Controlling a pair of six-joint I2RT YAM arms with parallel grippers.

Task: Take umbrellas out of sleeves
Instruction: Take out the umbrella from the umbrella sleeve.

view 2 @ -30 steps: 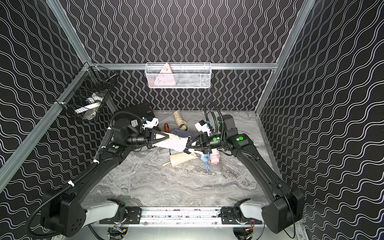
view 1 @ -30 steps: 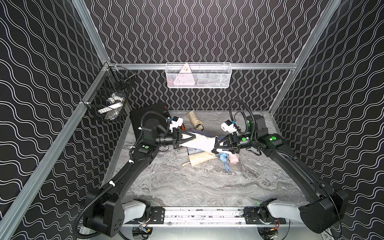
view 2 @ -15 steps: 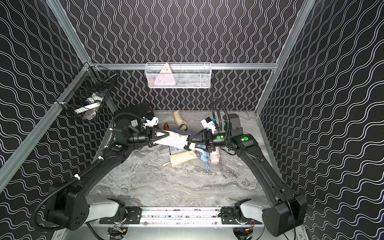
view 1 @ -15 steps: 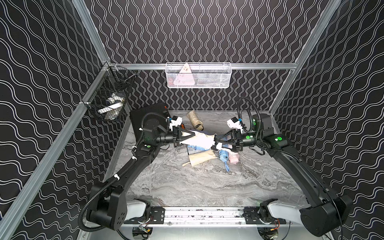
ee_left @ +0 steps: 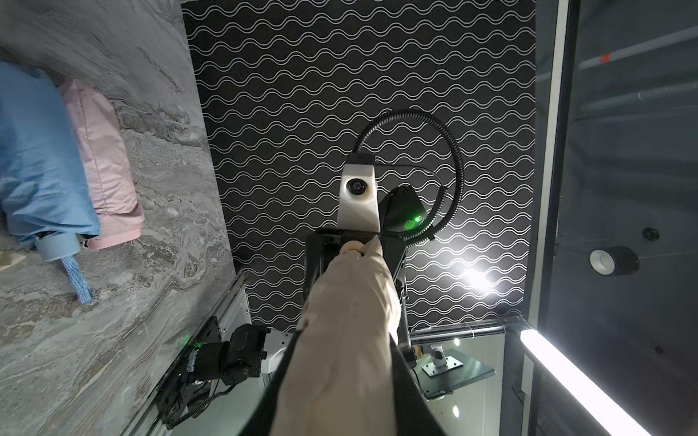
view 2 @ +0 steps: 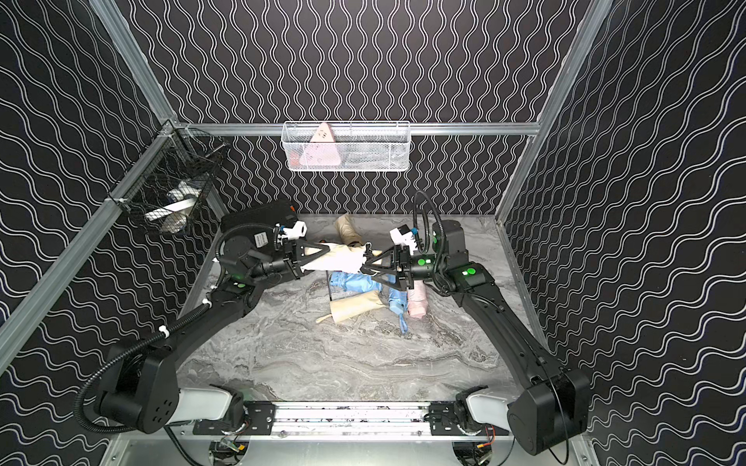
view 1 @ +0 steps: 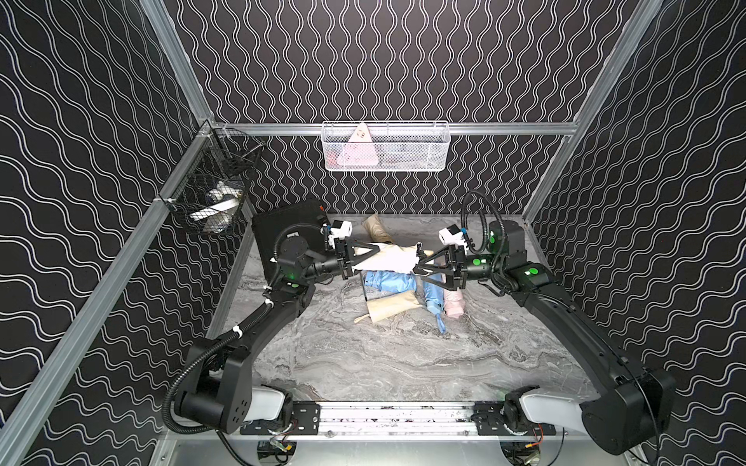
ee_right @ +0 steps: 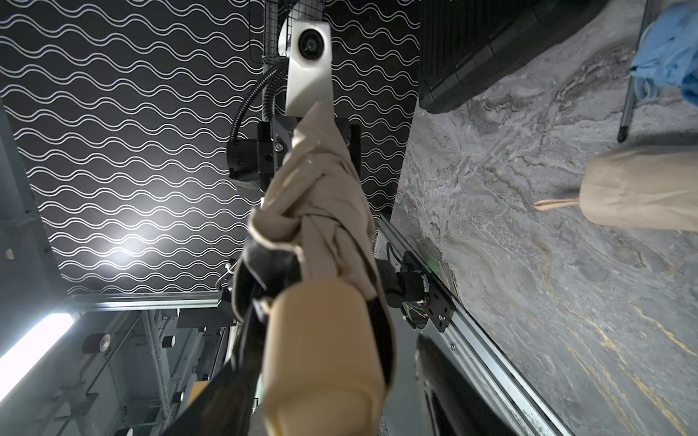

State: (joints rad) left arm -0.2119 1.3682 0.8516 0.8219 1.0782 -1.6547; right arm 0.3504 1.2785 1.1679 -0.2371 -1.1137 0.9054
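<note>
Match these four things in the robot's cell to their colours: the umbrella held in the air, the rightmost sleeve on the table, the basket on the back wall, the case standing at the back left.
Things:
1 umbrella held in the air
2 rightmost sleeve on the table
3 basket on the back wall
4 case standing at the back left

Colours:
A white
B black
C cream
D pink

Pairs: 1-C, 2-D, 3-A, 4-B
</note>
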